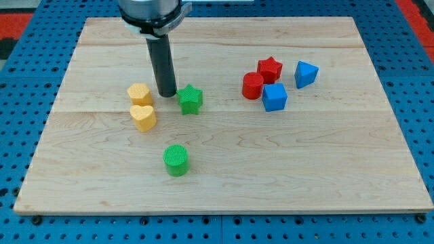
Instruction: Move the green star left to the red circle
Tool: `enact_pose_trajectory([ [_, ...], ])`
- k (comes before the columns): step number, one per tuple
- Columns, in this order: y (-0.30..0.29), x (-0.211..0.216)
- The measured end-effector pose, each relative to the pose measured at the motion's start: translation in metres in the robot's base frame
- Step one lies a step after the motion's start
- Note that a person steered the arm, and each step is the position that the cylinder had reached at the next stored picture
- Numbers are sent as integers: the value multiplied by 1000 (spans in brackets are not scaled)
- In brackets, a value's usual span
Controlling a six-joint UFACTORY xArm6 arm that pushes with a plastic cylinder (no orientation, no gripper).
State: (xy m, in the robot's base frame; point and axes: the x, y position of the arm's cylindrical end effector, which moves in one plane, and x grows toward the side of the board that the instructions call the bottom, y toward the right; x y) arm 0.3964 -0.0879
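The green star (190, 99) lies left of the board's middle. The red circle (253, 86) stands to its right, in a cluster with a red star (270, 69). My tip (167, 93) rests on the board just left of the green star, close to it or touching it, between the star and a yellow hexagon (140, 93). The rod rises from the tip to the arm at the view's top.
A yellow heart (143, 117) sits below the yellow hexagon. A green circle (176, 160) stands lower down. A blue cube (274, 97) and a blue triangular block (306, 74) sit beside the red blocks. The wooden board (224, 183) is ringed by blue pegboard.
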Motion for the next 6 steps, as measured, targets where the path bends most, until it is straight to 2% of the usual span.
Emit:
enact_pose_trajectory([
  [1, -29, 41],
  [2, -29, 76],
  [4, 44, 22],
  [5, 95, 17],
  [6, 105, 18],
])
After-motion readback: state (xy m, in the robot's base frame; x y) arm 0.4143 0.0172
